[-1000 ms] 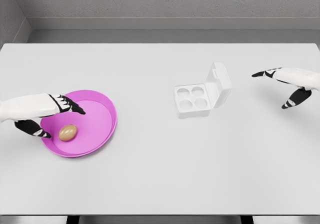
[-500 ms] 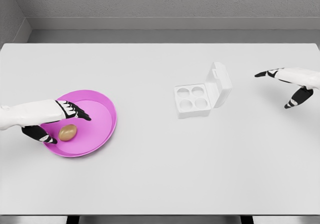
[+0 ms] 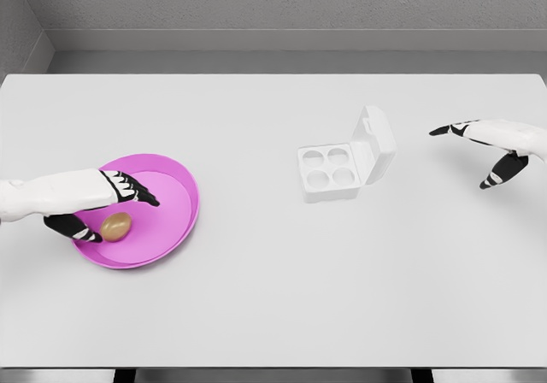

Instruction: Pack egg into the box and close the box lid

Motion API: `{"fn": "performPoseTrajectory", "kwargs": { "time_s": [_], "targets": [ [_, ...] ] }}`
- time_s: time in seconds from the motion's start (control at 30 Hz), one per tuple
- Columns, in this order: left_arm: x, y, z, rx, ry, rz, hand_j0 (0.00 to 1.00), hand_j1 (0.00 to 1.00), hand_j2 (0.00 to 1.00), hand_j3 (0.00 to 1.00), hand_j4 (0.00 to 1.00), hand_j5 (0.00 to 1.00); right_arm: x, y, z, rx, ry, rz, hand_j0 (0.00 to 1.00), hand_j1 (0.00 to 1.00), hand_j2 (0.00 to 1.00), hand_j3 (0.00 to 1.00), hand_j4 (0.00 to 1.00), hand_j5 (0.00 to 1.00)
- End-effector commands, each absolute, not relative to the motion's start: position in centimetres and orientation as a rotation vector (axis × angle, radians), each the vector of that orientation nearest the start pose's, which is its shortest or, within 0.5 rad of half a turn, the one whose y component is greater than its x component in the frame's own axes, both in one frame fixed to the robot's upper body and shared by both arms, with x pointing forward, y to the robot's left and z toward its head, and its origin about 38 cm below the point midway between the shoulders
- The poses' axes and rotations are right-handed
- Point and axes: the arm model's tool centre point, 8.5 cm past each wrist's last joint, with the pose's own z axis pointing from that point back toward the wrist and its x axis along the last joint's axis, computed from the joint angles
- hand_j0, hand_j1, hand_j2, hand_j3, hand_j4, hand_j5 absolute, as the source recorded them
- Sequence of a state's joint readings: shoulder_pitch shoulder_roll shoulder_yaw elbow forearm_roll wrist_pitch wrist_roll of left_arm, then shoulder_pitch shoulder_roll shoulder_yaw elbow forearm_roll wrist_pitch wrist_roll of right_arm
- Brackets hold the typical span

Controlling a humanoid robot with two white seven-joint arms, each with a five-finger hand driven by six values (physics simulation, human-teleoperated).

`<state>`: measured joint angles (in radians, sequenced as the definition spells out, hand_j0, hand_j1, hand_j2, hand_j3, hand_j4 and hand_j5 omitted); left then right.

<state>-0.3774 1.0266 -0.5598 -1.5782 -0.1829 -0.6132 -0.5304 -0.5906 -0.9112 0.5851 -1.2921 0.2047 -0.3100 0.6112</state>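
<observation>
- Egg point(image 3: 116, 226), brown, lies inside the pink dish point(image 3: 175, 197), toward the dish's left side, on the left part of the white bench point(image 3: 256, 297).
- Left hand point(image 3: 90, 203) hangs over the dish, its fingers point(image 3: 137, 193) spread apart: the long ones reach across above the egg, the thumb sits just left of it and low. The egg lies between thumb and long fingers; whether any of them touches it cannot be told.
- Right hand point(image 3: 496, 144) hovers over the bench at the far right, fingers loosely apart and holding nothing, well away from the egg.
- White egg box point(image 3: 329, 172) stands near the middle of the bench, four round cups showing, none filled; its lid point(image 3: 376, 142) is tilted up on the right side.
- No brand, label or writing can be read on any of these things.
</observation>
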Motion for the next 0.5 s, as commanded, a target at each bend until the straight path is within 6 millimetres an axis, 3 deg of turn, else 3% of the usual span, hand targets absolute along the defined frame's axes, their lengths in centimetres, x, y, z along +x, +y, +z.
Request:
{"fn": "performPoseTrajectory", "kwargs": {
  "time_s": [0.0, 0.47],
  "targets": [
    [36.52, 34.82, 18.3, 0.164, -1.337, -2.007, 0.92, 0.92, 0.92, 0.92, 0.92, 0.92, 44.25, -40.13, 18.91, -0.388, -1.089, 1.663, 1.0, 1.0, 1.0, 1.0, 1.0, 1.0],
    [36.5, 35.25, 17.68, 0.164, -1.311, -2.006, 0.91, 0.91, 0.91, 0.91, 0.91, 0.91, 44.2, -40.2, 18.87, -0.388, -1.086, 1.663, 1.0, 1.0, 1.0, 1.0, 1.0, 1.0]
  ]
}}
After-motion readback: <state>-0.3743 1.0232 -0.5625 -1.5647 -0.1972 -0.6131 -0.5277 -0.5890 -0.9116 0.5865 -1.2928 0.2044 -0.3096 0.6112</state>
